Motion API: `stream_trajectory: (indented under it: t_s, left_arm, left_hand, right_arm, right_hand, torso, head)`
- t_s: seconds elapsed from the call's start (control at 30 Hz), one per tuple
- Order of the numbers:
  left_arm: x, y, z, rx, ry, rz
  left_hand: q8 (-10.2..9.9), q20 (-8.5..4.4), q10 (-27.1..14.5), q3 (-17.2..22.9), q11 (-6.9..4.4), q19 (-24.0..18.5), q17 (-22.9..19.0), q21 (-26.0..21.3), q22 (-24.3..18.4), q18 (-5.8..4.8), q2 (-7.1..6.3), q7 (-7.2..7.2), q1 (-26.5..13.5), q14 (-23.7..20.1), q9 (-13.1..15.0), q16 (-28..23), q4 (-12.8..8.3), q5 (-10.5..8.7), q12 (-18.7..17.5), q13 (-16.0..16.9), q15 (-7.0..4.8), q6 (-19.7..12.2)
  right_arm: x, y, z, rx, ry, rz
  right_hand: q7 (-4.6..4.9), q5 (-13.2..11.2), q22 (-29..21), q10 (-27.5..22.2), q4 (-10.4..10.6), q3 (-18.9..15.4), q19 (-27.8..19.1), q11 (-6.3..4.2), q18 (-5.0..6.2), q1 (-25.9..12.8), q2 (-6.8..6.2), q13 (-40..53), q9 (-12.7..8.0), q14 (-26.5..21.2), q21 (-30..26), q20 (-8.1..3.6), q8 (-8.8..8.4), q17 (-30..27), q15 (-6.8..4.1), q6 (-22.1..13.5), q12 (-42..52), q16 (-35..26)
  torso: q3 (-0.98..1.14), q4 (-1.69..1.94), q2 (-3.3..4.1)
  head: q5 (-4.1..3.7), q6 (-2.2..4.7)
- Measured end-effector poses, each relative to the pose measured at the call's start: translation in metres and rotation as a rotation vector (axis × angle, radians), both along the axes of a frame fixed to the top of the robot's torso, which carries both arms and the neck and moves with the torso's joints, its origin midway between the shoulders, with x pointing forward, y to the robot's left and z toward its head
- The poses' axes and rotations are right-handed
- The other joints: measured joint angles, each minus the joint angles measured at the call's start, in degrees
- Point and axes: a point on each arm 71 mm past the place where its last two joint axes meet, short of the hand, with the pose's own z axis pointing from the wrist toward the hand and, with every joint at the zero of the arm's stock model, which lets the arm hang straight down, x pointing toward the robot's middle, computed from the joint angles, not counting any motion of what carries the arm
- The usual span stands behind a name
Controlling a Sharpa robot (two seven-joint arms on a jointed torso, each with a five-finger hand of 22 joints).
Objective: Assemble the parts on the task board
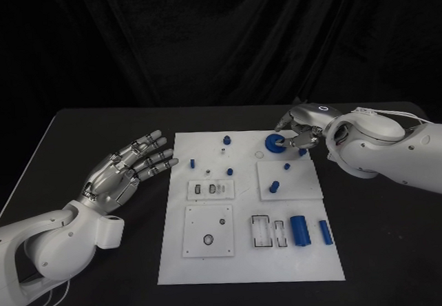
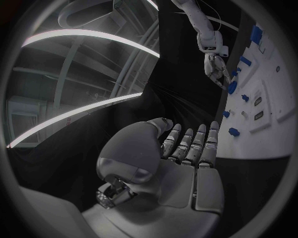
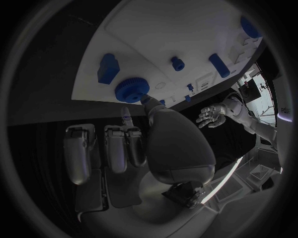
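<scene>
The white task board (image 1: 249,262) lies in the middle of the black table. A blue gear (image 1: 274,142) sits at the board's far right corner, and my right hand (image 1: 304,130) pinches it between thumb and a finger; the right wrist view shows the thumb on the gear (image 3: 131,89). My left hand (image 1: 127,168) hovers left of the board, fingers spread and holding nothing. Two blue cylinders (image 1: 301,230) lie at the board's near right. Small blue pegs (image 1: 224,138) stand at the far side.
A raised white block (image 1: 300,183) on the board's right carries two small blue parts (image 1: 274,187). Slotted plates (image 1: 211,189) and a square plate (image 1: 209,229) sit on the board's left half. Bare black table flanks the board on both sides.
</scene>
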Motion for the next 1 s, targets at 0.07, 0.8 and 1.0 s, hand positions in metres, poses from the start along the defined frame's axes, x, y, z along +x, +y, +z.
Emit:
stream_trajectory:
  t_s: [0.07,0.8,1.0]
  left_arm:
    - [0.0001,0.0002,0.0,0.0,0.0,0.0]
    - [0.0014,0.0005,-0.0005,-0.001,0.0,-0.002]
    - [0.0017,0.0007,-0.0006,-0.002,0.0,-0.003]
  left_hand:
    - [0.0,0.0,0.0,0.0,0.0,0.0,0.0,0.0,0.0,0.0,0.0,0.0,0.0,0.0,0.0,0.1,0.0,0.0,0.0,0.0,0.0,0.0]
    - [0.0,0.0,0.2,0.0,0.15,0.0,0.0,0.0,0.0,0.0,-0.16,0.0,-0.2,0.0,0.0,0.1,0.0,0.0,0.0,0.0,0.0,0.0]
    - [0.0,0.0,0.2,0.0,0.15,0.0,0.0,0.0,0.0,0.0,-0.23,-0.01,-0.2,0.0,0.0,0.1,0.0,0.0,0.0,0.0,0.0,0.0]
  right_arm:
    - [0.0002,0.0009,-0.0009,-0.001,0.002,0.001]
    - [0.0024,0.0059,-0.009,-0.045,0.012,-0.007]
    - [0.0021,0.0065,-0.0078,-0.053,0.006,-0.002]
  right_hand:
    - [0.0,-0.2,0.0,0.0,0.1,-0.1,0.0,0.0,0.0,0.0,-0.03,0.0,0.1,0.0,0.0,0.0,0.0,0.0,0.0,0.0,0.0,0.0]
    - [0.76,0.8,0.0,0.0,-1.8,0.3,0.0,0.48,0.01,0.8,-0.73,0.0,1.0,0.2,0.0,0.01,0.87,0.0,0.21,1.7,0.0,0.0]
    - [0.65,5.1,0.0,0.0,-5.1,1.7,0.0,0.48,0.01,3.8,-1.08,0.0,2.2,0.2,0.0,0.01,3.19,0.0,0.21,3.1,0.0,0.0]
  torso:
    - [0.01,-0.02,0.01]
    - [-0.02,-0.01,-0.02]
    - [-0.01,0.04,-0.02]
  head:
    - [0.03,0.0]
    - [0.04,-0.21]
    - [0.01,-0.21]
